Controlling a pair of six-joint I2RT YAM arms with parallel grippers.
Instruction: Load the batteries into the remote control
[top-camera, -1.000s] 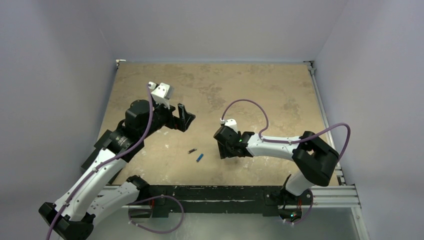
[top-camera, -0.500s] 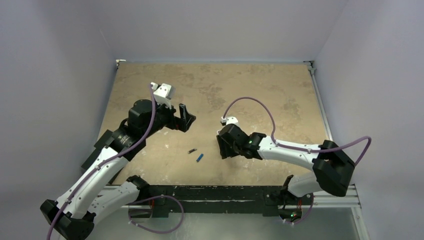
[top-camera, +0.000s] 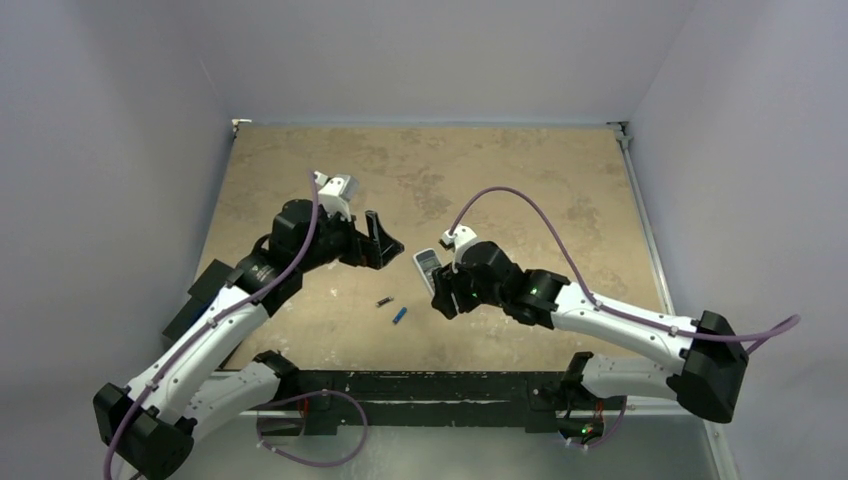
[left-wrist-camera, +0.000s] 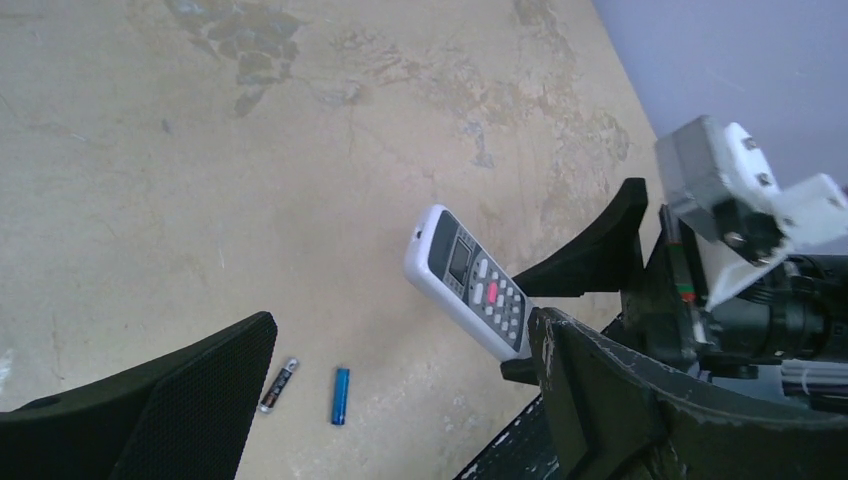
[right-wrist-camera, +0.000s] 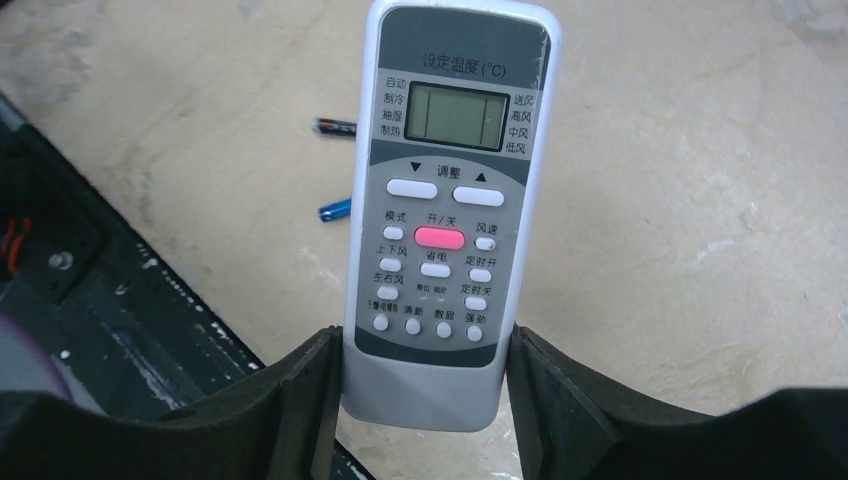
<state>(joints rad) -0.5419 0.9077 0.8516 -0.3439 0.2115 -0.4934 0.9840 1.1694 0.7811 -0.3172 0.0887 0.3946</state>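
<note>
So the right end effector (right-wrist-camera: 420, 370) has swung in, lifting the remote control (right-wrist-camera: 450, 190) by its bottom end, buttons up. Left end effector (left-wrist-camera: 402, 335), wide and empty, edged closer; dark battery (left-wrist-camera: 279, 385) and blue battery (left-wrist-camera: 340, 396) lie unloaded on the tabletop (top-camera: 560, 180).

Your top camera looks steeply down from high behind the near edge, taking in the whole bench (top-camera: 560, 170). Both wrist cameras share the remote control (left-wrist-camera: 468, 285) and batteries (left-wrist-camera: 340, 396): the left from farther off, the right very close.
</note>
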